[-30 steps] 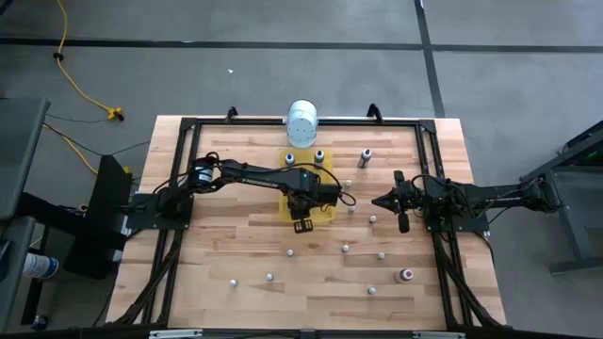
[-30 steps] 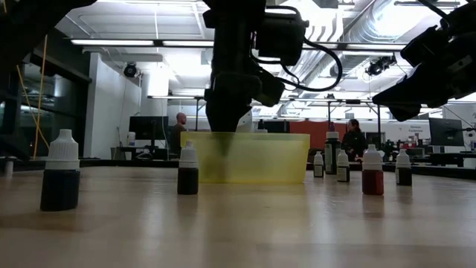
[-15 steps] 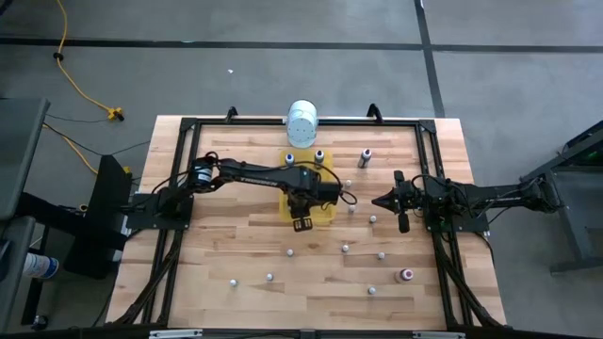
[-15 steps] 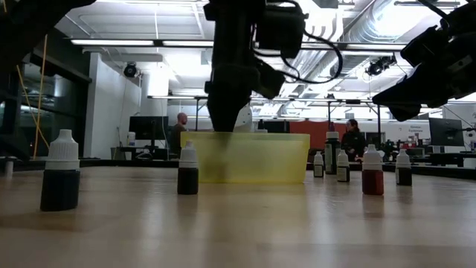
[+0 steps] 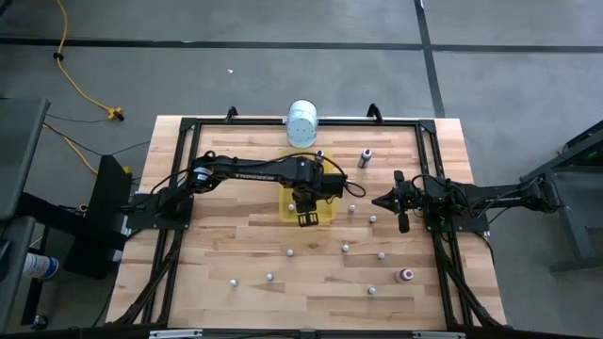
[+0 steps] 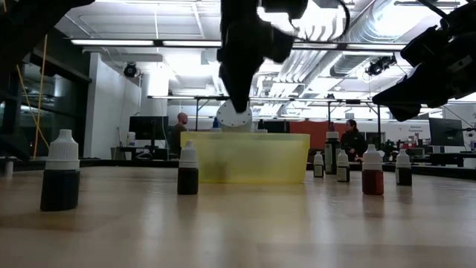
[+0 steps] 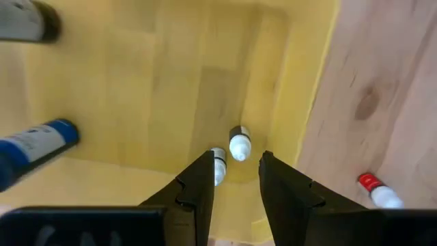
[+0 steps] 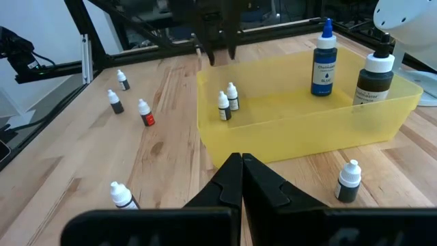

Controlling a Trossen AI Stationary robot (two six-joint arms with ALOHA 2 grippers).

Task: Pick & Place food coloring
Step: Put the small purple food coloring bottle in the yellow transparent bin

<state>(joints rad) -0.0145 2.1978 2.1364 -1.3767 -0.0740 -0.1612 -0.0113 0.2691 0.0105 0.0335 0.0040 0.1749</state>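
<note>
High view, left gripper (image 5: 307, 218): poised over the yellow tray (image 5: 287, 209) at mid-tabletop (image 5: 236, 235).
High view, right gripper (image 5: 381, 201): waits beside the tray, well apart from it.
High view, food coloring: small bottles (image 5: 346, 248) scattered over the near tabletop; a white container (image 5: 302, 122) stands at the far edge.
Low view, tray: translucent yellow wall (image 6: 245, 158), left gripper above its rim.
Low view, bottles: a dark one (image 6: 60, 170) and a smaller one (image 6: 187, 170) stand upright in front; a reddish one (image 6: 372, 171) stands off to the side.
Left wrist view, jaws: apart, nothing between them; two tiny bottles (image 7: 239, 143) stand in the tray beneath, a blue-labelled bottle (image 7: 35, 143) farther off.
Right wrist view, jaws: pressed together, empty; tray holds two tiny bottles (image 8: 227, 102), a blue bottle (image 8: 323, 59) and a dark one (image 8: 373, 78).
</note>
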